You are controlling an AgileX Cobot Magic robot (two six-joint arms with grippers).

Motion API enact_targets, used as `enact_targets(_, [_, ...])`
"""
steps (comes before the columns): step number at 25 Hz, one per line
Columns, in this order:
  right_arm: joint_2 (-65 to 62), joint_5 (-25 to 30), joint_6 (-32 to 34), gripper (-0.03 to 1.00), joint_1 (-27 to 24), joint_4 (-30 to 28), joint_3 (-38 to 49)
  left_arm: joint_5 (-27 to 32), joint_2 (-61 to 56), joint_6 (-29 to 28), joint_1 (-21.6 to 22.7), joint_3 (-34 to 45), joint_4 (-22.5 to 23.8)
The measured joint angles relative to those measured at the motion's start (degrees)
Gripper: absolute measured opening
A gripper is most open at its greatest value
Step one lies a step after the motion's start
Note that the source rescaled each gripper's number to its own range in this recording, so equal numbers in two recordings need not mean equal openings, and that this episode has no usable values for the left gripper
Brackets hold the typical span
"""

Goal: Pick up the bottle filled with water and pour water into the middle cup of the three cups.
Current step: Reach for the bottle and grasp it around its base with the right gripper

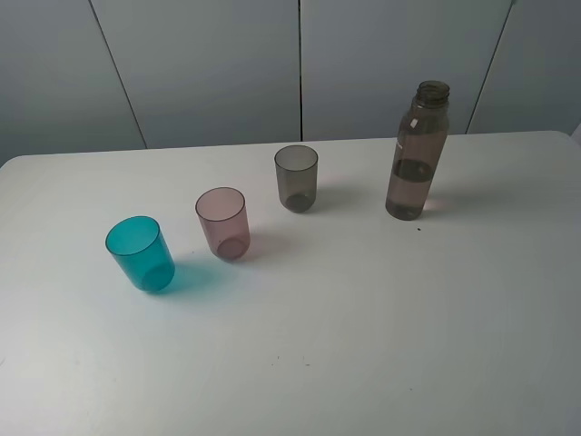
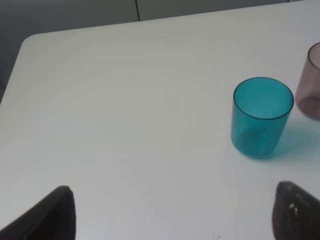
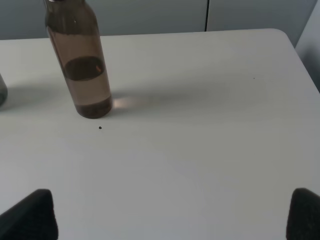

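The smoky brown bottle [image 1: 418,153] stands upright and uncapped at the table's right rear, about half full of water; it also shows in the right wrist view [image 3: 81,60]. Three tumblers stand in a diagonal row: teal-blue [image 1: 140,253], pale pink middle cup [image 1: 223,222], smoky grey [image 1: 296,178]. The left wrist view shows the teal cup [image 2: 261,117] and the pink cup's edge [image 2: 311,82]. Neither gripper shows in the exterior view. My left gripper [image 2: 175,212] is open and empty, short of the teal cup. My right gripper [image 3: 172,212] is open and empty, short of the bottle.
The white table [image 1: 363,327] has rounded far corners and a grey panelled wall behind it. A small dark speck [image 3: 100,127] lies on the table just in front of the bottle. The table's right edge [image 3: 300,55] is well away from the bottle.
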Motion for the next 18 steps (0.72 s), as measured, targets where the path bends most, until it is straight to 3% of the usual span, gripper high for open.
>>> enact_targets(18, [0.0,0.0,0.0,1.0,0.0,0.0,0.0,0.0,0.0,-0.1,0.0,0.0,0.0])
